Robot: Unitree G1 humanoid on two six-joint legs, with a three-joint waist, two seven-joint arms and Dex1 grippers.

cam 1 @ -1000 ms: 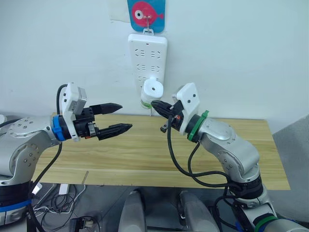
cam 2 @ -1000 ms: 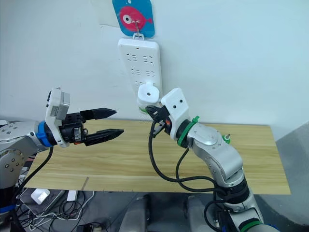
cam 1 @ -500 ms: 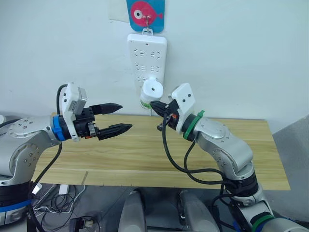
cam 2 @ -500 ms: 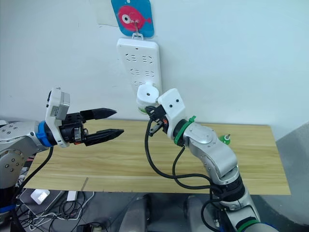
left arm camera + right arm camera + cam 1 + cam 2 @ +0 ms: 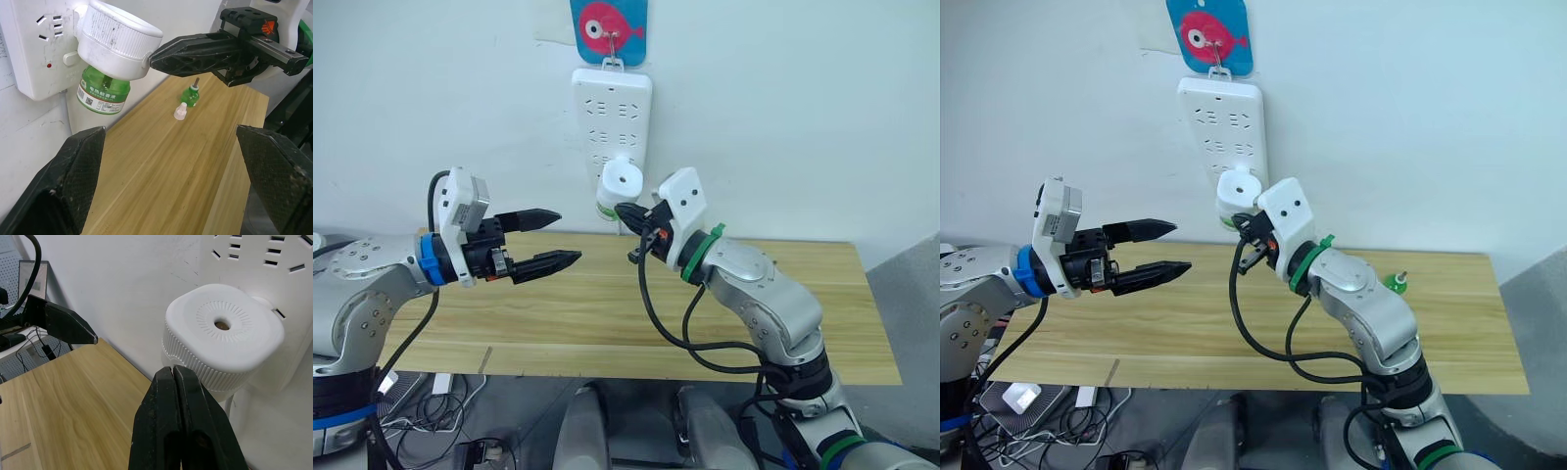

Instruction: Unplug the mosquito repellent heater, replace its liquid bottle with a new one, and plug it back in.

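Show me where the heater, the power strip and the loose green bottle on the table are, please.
heater [image 5: 222, 335], right wrist view, on its white top beside the vent hole.
power strip [image 5: 612, 108], left eye view, middle of its face.
loose green bottle [image 5: 190, 97], left wrist view, on its green body.

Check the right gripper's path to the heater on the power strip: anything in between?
Nothing visible. The right gripper, fingers shut, sits right beside the mosquito repellent heater, which is plugged into the power strip with a green bottle screwed in underneath.

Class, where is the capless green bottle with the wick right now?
The capless bottle stands on the wooden table, beside a small white cap, on the robot's right.
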